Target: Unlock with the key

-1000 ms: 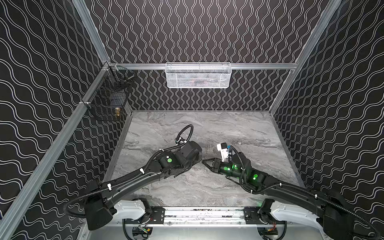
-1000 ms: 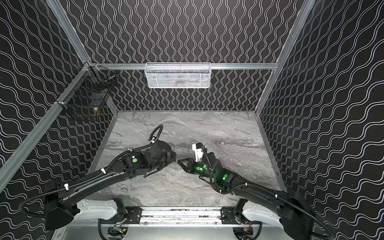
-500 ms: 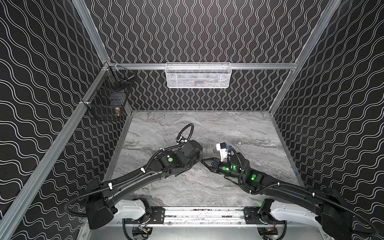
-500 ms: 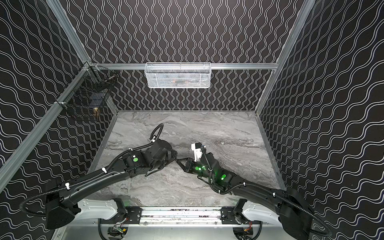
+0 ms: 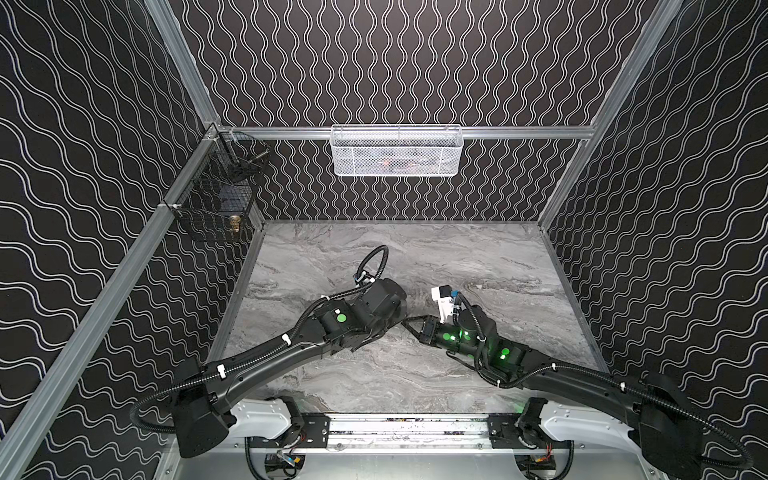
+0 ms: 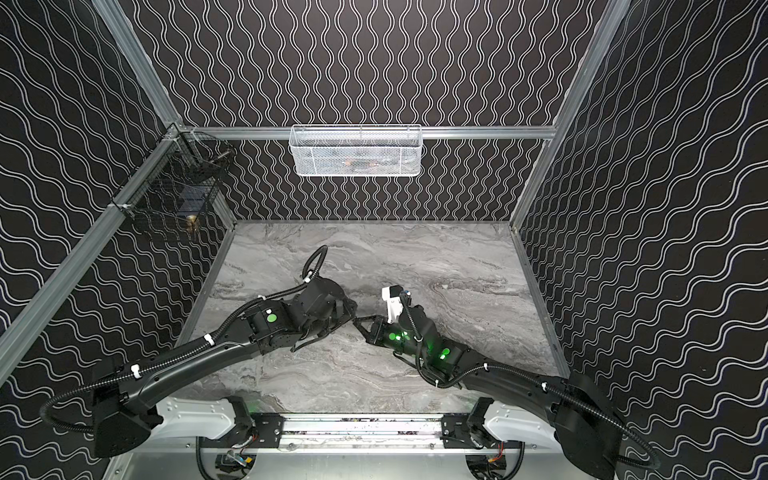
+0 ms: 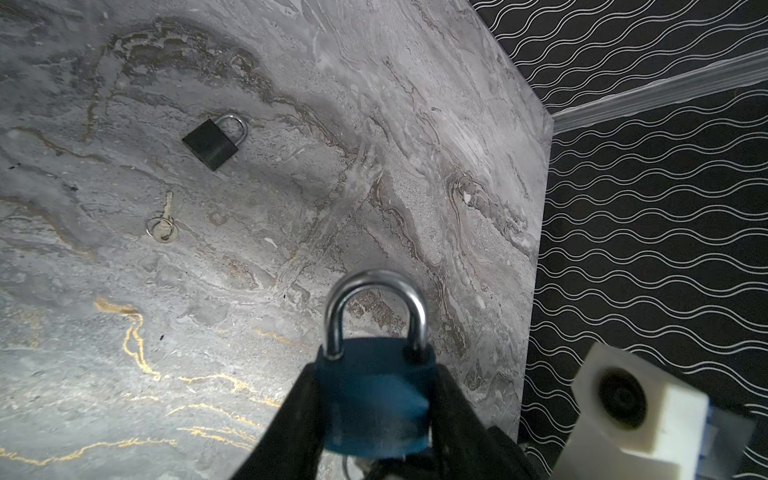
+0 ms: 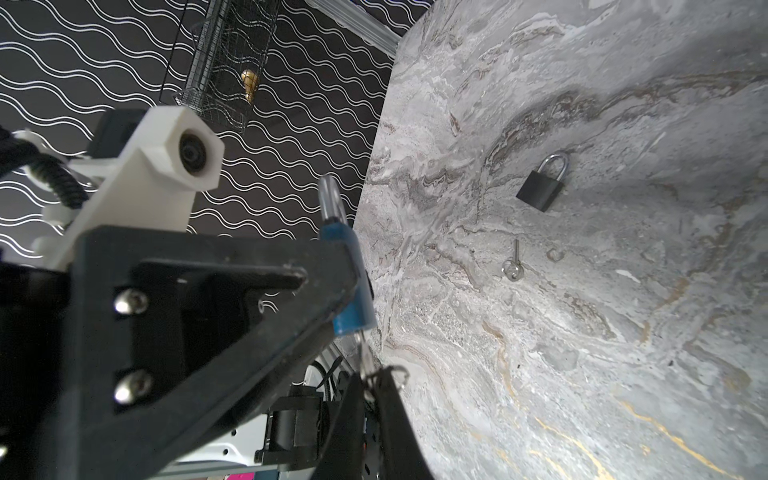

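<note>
Seemingly mid-insertion: the left gripper [image 7: 374,376], jaws part-open, clamped the blue metal padlock [image 7: 374,409], shackle closed, above the grey marbled tabletop [image 7: 124,332]; the right gripper [image 8: 372,380] pinched shut on the small silver key [image 8: 362,351] at its underside. Next likely needed full seating, then a twist.

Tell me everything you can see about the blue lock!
The blue lock is a small padlock with a blue, slightly scuffed body and a shiny silver shackle, which looks shut. It is held in the air, pinched by its sides in the left gripper. A key meets its bottom end, seemingly in the keyhole, and the right gripper is shut on that key.
</note>
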Controlling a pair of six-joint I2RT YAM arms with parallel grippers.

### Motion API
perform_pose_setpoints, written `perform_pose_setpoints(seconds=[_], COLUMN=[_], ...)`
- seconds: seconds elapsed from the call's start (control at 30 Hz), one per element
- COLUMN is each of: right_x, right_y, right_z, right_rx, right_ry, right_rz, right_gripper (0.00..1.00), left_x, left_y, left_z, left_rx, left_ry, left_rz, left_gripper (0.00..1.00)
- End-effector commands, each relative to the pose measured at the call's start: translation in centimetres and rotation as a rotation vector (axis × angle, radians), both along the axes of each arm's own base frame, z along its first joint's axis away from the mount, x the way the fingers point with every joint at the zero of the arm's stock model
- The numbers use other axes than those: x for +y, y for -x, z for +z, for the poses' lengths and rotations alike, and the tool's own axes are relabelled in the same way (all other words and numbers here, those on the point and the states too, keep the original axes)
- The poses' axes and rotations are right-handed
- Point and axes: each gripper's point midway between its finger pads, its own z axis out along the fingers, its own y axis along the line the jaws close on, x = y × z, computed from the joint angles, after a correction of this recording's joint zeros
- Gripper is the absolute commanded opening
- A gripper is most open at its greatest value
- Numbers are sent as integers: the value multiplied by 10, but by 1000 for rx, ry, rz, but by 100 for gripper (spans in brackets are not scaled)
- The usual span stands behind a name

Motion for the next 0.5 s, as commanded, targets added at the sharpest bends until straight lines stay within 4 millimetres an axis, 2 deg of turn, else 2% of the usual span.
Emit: perform_pose_setpoints(seconds=[0.0, 0.3, 0.47], right_x=[1, 2, 1], right_y=[-6, -12, -8], right_z=[14, 23, 19], right_rx=[-50, -88, -82], right_ry=[-16, 3, 22], right_rz=[-22, -38, -19], right_gripper=[9, 8, 15], left_x=[-10, -12, -6], left_y=[0, 6, 2], left_z=[7, 10, 16], left_rx=[-9, -9, -36], left_ry=[29, 51, 32], left_rz=[-39, -55, -33], left_gripper=[3, 3, 4])
